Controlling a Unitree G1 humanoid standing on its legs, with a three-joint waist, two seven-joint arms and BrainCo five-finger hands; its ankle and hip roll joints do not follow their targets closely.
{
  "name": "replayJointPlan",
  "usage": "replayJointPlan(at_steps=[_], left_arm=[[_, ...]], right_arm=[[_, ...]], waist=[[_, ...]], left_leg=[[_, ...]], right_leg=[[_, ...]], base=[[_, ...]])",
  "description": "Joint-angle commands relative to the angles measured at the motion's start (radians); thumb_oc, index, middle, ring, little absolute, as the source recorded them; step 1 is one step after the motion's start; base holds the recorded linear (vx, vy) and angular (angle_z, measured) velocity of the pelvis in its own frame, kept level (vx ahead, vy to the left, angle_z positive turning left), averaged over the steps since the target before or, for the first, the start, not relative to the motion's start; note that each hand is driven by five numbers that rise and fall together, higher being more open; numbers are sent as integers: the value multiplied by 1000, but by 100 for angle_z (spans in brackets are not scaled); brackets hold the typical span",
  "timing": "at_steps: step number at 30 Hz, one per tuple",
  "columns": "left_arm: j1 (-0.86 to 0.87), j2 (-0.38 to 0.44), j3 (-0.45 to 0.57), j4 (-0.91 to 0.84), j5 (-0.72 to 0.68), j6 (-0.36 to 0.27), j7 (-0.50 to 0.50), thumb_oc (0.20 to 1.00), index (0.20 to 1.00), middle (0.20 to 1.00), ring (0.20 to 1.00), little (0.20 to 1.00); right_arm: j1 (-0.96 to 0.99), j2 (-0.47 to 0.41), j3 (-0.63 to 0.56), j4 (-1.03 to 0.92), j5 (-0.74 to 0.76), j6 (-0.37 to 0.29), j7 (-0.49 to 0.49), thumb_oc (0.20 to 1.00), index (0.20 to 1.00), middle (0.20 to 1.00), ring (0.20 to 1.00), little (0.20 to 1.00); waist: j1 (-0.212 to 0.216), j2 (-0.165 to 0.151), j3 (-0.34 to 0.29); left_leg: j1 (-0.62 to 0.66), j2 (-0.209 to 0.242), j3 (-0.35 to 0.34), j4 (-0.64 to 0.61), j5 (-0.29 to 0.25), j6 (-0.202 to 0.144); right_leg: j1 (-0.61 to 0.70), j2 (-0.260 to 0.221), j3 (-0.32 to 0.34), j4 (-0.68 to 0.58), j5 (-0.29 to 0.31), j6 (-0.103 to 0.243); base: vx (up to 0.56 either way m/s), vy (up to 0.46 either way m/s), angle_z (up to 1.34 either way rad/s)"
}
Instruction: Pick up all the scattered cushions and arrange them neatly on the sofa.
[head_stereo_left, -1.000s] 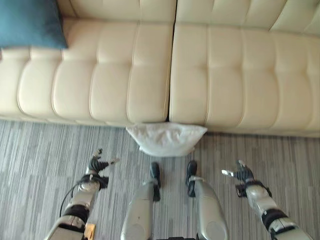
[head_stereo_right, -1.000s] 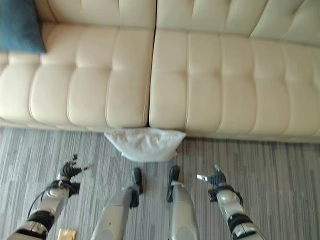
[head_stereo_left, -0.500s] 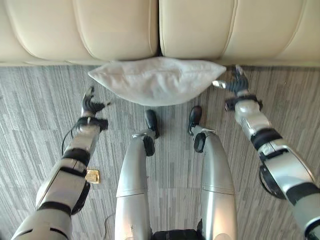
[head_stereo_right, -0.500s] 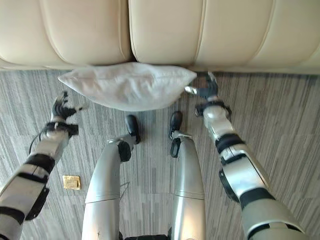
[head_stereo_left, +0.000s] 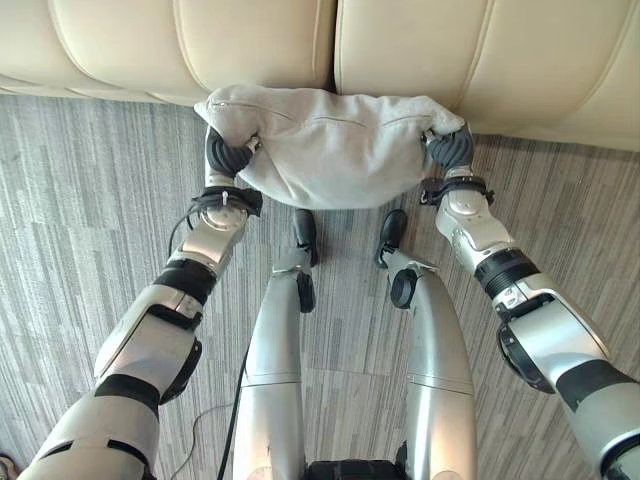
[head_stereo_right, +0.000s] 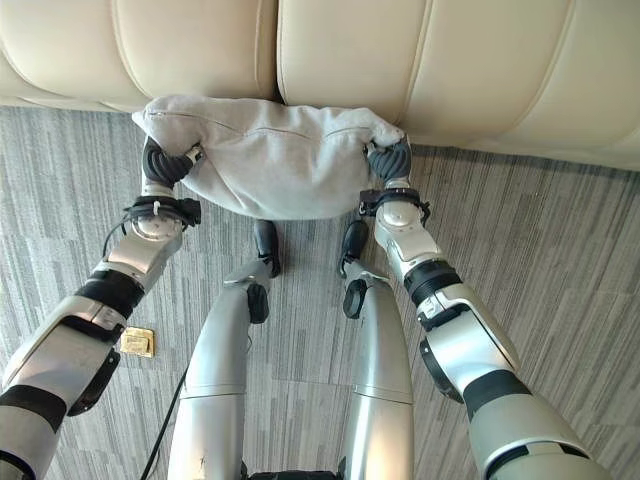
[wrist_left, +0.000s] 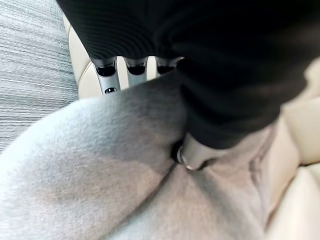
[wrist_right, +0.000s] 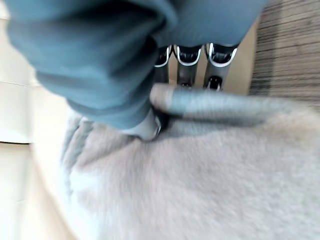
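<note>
A pale grey cushion (head_stereo_left: 330, 150) stands just in front of the cream sofa's (head_stereo_left: 250, 40) lower front edge, on the striped carpet. My left hand (head_stereo_left: 228, 155) grips its left end, and my right hand (head_stereo_left: 450, 150) grips its right end. In the left wrist view the fingers (wrist_left: 127, 67) reach behind the cushion (wrist_left: 100, 165) while the thumb presses into its front. The right wrist view shows the same pinch, fingers (wrist_right: 187, 57) behind the cushion (wrist_right: 200, 175). The cushion sags between the two hands.
The sofa's seat fronts (head_stereo_right: 420, 60) run across the top of both eye views, directly behind the cushion. Grey striped carpet (head_stereo_left: 90, 200) lies to both sides. A small yellow object (head_stereo_right: 138, 342) rests on the floor by my left arm.
Both hands moved inward from the cushion's sides and closed on its two ends. The cushion now bunches and sags between them, still on the carpet.
</note>
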Motion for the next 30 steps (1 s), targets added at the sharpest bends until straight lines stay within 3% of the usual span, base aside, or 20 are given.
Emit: replayJointPlan(at_steps=[1, 5, 6, 8, 10, 14, 21, 30], left_arm=[[38, -70, 6, -101, 49, -127, -20, 200, 200, 200, 200, 200], [271, -123, 36, -317, 93, -130, -66, 200, 200, 200, 200, 200], [319, -128, 40, -340, 92, -128, -81, 200, 200, 200, 200, 200], [369, -134, 42, -375, 97, -125, -96, 200, 200, 200, 200, 200], [550, -136, 53, -492, 95, -122, -154, 200, 200, 200, 200, 200], [712, -106, 85, -593, 85, -120, -208, 200, 200, 200, 200, 200], [854, -69, 145, -713, 95, -123, -241, 200, 200, 200, 200, 200], [901, -46, 167, -759, 105, -118, -244, 200, 200, 200, 200, 200]], right_arm=[[49, 95, 15, -104, -80, -87, 70, 200, 200, 200, 200, 200], [291, 82, -43, -324, -127, -105, 116, 200, 200, 200, 200, 200], [346, 78, -51, -374, -134, -104, 130, 200, 200, 200, 200, 200], [403, 73, -60, -429, -149, -104, 141, 200, 200, 200, 200, 200], [603, 40, -107, -639, -194, -116, 190, 200, 200, 200, 200, 200], [764, -11, -143, -798, -205, -115, 254, 200, 200, 200, 200, 200], [917, -64, -173, -918, -204, -98, 327, 200, 200, 200, 200, 200], [921, -83, -170, -935, -200, -82, 344, 200, 200, 200, 200, 200]], waist=[[-18, 28, -157], [-23, 14, -176], [-25, 14, -179], [-26, 13, -185], [-42, 3, -224], [-58, -5, -280], [-72, -7, -376], [-54, -5, -405]], left_leg=[[25, -34, -55, -60, -76, -8], [268, -33, -62, -214, -46, -24], [304, -30, -53, -242, -14, -20], [358, -31, -54, -268, -11, -23], [534, -33, -48, -335, -11, -31], [687, -24, -32, -393, -15, -38], [858, -32, 11, -445, -46, -34], [924, -52, 45, -430, -104, -6]], right_leg=[[68, 10, 54, 2, -122, 121], [317, 20, 21, -174, -80, 140], [360, 19, 6, -220, -44, 134], [415, 23, 0, -251, -37, 137], [607, 34, -10, -358, -18, 151], [767, 51, -8, -450, -8, 162], [937, 71, 25, -563, 9, 182], [987, 54, 73, -544, 18, 213]], base=[[-24, -29, -6], [38, -21, -4], [45, -20, -7], [87, -6, -4], [260, -8, 4], [208, 3, -18], [179, 32, -23], [111, 112, -21]])
